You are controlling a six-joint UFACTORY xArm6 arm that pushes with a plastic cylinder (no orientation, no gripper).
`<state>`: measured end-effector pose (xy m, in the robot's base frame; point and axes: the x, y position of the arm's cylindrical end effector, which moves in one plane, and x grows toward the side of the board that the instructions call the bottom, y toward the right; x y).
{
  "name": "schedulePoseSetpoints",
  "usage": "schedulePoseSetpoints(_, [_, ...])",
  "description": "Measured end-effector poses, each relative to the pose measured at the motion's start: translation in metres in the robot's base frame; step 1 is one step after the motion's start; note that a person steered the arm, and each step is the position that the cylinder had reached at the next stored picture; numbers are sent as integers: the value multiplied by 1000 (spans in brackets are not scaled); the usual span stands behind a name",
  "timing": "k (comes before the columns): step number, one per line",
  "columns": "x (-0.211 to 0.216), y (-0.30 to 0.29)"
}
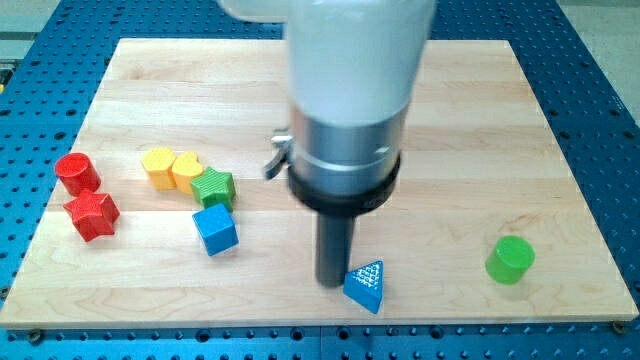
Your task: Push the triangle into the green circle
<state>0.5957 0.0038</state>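
A blue triangle block (365, 286) lies near the view's bottom edge of the wooden board, a little right of centre. A green circle block (510, 260) stands far to its right, well apart from it. My tip (332, 280) is at the lower end of the dark rod, just left of the blue triangle and touching or almost touching its left side. The arm's large grey body hides the board above the rod.
At the view's left are a red circle block (76, 174), a red star-like block (92, 215), two yellow blocks (159, 166) (186, 170), a green star (214, 187) and a blue cube (215, 230). The board (500, 120) ends just below the triangle.
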Motion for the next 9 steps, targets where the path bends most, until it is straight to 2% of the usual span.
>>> schedulePoseSetpoints(1, [23,-11])
schedulePoseSetpoints(3, [10,100])
schedulePoseSetpoints(4, [6,111])
schedulePoseSetpoints(5, [14,52])
schedulePoseSetpoints(6, [-11,12])
schedulePoseSetpoints(7, [-16,40])
schedulePoseSetpoints(8, [-7,97])
schedulePoseSetpoints(9, [-7,113])
